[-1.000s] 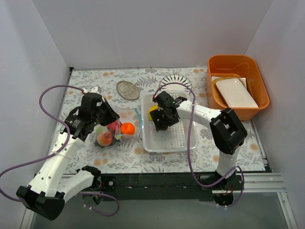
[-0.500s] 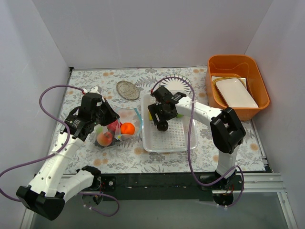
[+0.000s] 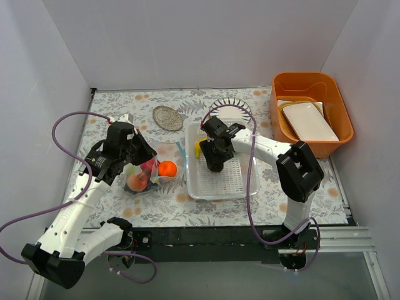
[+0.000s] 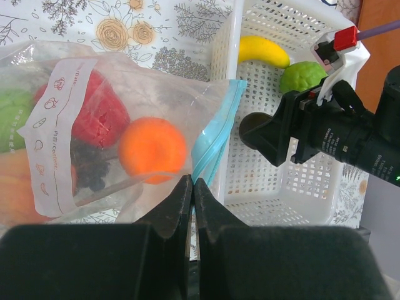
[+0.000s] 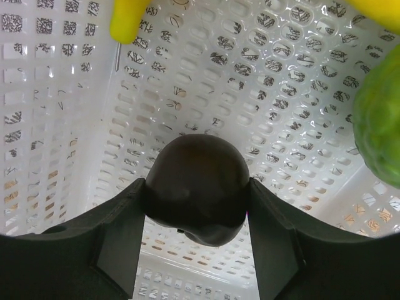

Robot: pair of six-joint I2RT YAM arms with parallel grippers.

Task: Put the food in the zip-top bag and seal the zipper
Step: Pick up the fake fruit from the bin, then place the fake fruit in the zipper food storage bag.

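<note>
Half a second ago the right gripper point(image 3: 217, 164) stood a little more to the far left over the white basket point(image 3: 219, 187); now it has shifted slightly to the near right, and the yellow banana point(image 3: 199, 148) shows again beside it on the left. The left arm, the zip-top bag point(image 3: 150, 172) and the food inside it lie as they did before. The right gripper is about half open and clamps the dark brown ball point(image 5: 197, 178) between its two fingers point(image 5: 125, 231), over the basket floor; whether the ball touches the floor I cannot tell. The banana and one green ball point(image 4: 303, 76) lie in the far part of the basket, apart from the held ball. The left gripper point(image 4: 190, 197) has its jaws pressed together, and it seems to pinch the thin film at the bag's near edge, close to the mouth. The bag lies on the flowered surface point(image 4: 94, 19) just beside the basket, its mouth turned to the basket and the blue-green zipper point(image 4: 219, 134) standing apart, not pressed shut. Inside the bag I can see the orange point(image 4: 152, 150), the red pepper point(image 4: 100, 112), the dark grapes point(image 4: 90, 172), a second green ball point(image 4: 12, 119) and the peach point(image 4: 19, 184).
</note>
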